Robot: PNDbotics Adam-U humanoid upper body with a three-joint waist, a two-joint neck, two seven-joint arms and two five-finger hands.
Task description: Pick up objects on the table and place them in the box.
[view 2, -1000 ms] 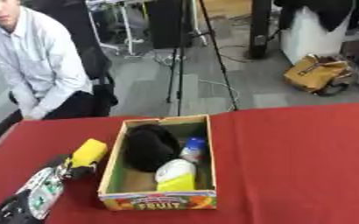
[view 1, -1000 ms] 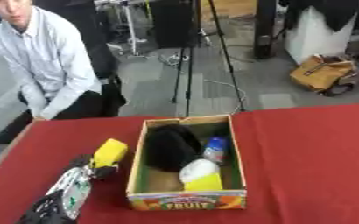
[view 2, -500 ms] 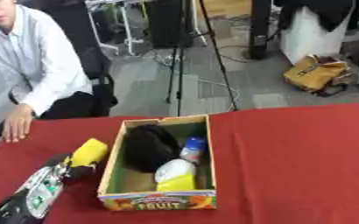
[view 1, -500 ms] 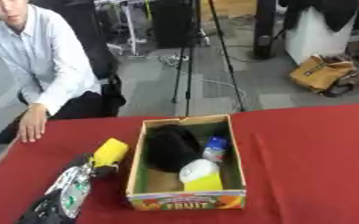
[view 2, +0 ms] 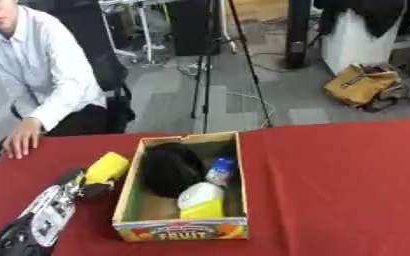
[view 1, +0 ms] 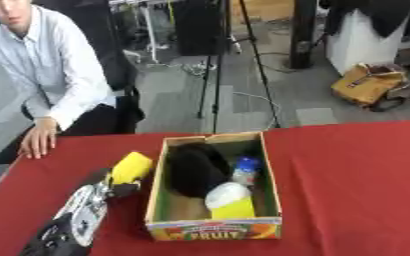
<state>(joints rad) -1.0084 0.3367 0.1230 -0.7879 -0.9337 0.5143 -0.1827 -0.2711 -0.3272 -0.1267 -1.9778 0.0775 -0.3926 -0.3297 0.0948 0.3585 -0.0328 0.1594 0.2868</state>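
at the far left edge a person's hand (view 1: 39, 141) is rested on the red table (view 1: 357, 190), touching none of the task's things. just right of it, the robot's left hand (view 1: 112, 184) is seen coming up from the lower left corner, its fingers curled round the lower end of a yellow object (view 1: 131, 167), which is held just beside the left wall of the box (view 1: 215, 231) and has not yet been carried over the rim. the yellow object looks blocky with rounded corners and is judged to be light and probably soft, like a sponge, so it should give under the fingers rather than slip; a hold across its narrow sides near the middle would be steadier than one at its end. inside the box a rounded black item (view 1: 194, 167) is seen at the left, a small bottle with a blue cap (view 1: 245, 170) at the right, and a white and yellow container (view 1: 229, 199) toward the front. the robot's right hand is not shown in either view.
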